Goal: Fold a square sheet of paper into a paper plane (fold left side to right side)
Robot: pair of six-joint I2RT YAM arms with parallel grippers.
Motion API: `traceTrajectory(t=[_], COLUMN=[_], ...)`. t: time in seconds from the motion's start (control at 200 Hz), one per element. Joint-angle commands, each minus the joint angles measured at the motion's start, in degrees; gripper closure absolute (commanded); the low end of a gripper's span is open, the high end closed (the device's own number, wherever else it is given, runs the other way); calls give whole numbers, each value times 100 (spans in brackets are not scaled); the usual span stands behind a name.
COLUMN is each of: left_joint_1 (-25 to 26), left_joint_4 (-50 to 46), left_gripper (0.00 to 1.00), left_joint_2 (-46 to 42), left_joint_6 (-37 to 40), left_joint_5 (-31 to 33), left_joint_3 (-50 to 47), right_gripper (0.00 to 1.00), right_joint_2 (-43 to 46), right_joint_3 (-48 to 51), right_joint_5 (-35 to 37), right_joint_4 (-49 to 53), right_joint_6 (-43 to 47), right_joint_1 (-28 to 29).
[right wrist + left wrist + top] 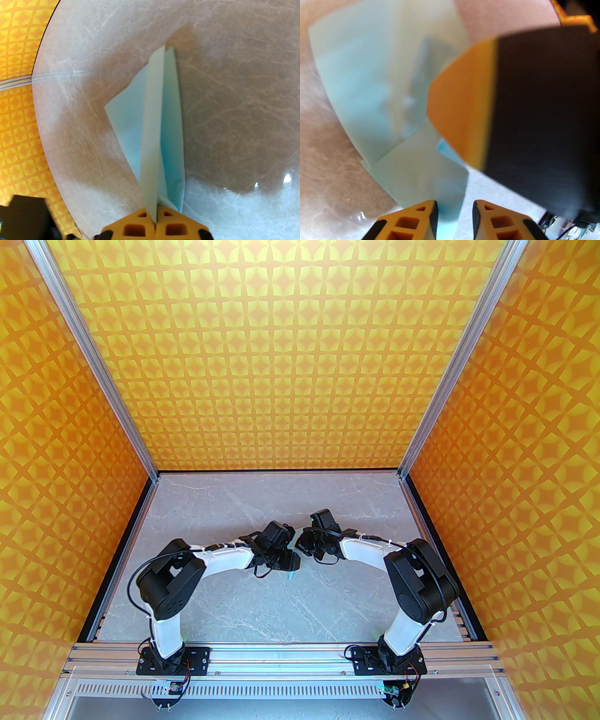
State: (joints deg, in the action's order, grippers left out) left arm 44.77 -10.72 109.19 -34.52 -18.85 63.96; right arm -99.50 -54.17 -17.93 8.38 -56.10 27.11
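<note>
At bottom centre of the right wrist view, the right gripper (pixel 155 223) clamps the paper plane (pixel 164 131) by its tail, long axis running straight up-frame; the left gripper (pixel 455 218) stands jaws parted, paper just above its fingertips

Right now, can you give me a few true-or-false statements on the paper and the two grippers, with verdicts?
1. The right gripper is shut on the paper. True.
2. The left gripper is clamped tight. False: its jaws stand apart, with the paper's edge at the gap.
3. The paper is a flat, unfolded square. False: it is folded into a narrow, pointed, layered shape.
4. Both grippers meet near the middle of the table. True.
</note>
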Motion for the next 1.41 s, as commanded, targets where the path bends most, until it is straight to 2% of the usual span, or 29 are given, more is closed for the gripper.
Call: traceTrajectory(t=[0.0, 0.21, 0.275, 0.67, 0.745, 0.885, 1.08, 1.25, 1.345, 1.4], left_joint_1=[67, 87, 91, 91, 92, 76, -24, -259, -391, -478], left_joint_4=[-83, -198, -220, -266, -229, -129, 5, 149, 213, 276], left_gripper=[68, 67, 74, 82, 84, 84, 74, 72, 77, 85], left_joint_2=[137, 226, 239, 292, 264, 185, -262, -547, -540, -485], left_joint_6=[66, 62, 61, 65, 67, 80, 59, 25, 33, 26], left_joint_5=[85, 221, 258, 259, 259, 259, 203, -109, -174, -225], left_joint_3=[122, 217, 220, 178, 125, 43, -101, -134, -127, -130], right_gripper=[100, 100, 100, 100, 96, 96, 100, 100, 100, 100], right_joint_2=[-71, -68, -64, 33, 78, 84, 38, 1, 1, 21], right_joint_3=[-113, -109, -98, -121, -138, -181, -218, -225, -224, -209], right_joint_5=[97, 80, 88, 159, 172, 183, 207, 183, 168, 177], right_joint_4=[93, 67, 68, 140, 171, 212, 278, 269, 269, 274], right_joint_6=[100, 82, 87, 143, 199, 262, 277, 261, 265, 267], right_joint_1=[57, 75, 82, 84, 84, 84, 84, 84, 84, 84])
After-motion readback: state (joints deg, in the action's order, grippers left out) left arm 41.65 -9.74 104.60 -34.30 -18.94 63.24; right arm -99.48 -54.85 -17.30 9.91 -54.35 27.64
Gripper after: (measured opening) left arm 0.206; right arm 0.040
